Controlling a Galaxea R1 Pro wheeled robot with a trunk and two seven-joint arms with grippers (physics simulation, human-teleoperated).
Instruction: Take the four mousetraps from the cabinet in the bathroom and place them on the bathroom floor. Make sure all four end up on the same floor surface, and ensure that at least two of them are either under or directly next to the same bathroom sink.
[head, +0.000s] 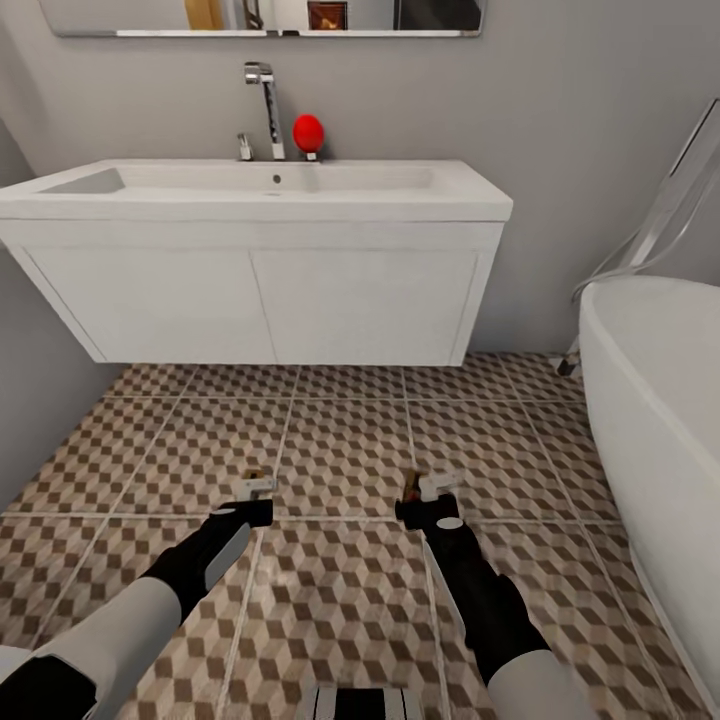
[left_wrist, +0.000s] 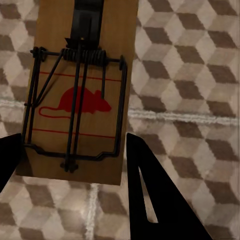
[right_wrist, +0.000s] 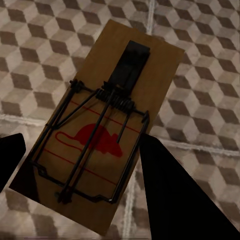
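I hold one mousetrap in each gripper, well above the cube-patterned bathroom floor (head: 345, 440), a short way in front of the sink (head: 260, 185) on its white vanity. My left gripper (head: 254, 492) is shut on a mousetrap (left_wrist: 80, 95), a brown board with a dark spring bar and a red mouse mark, sitting between the black fingers (left_wrist: 150, 190). My right gripper (head: 430, 492) is shut on a second mousetrap (right_wrist: 105, 135), tilted, with a dark shadow under its near corner. In the head view the traps show as small brown bits, the left-hand mousetrap (head: 251, 476) and the right-hand mousetrap (head: 411, 484).
A rounded white bathtub (head: 650, 400) fills the right side, close to my right arm. A grey wall runs along the left. On the basin stand a chrome tap (head: 262, 100) and a red ball-like object (head: 308, 132). Open floor (head: 300, 390) runs under the hanging vanity.
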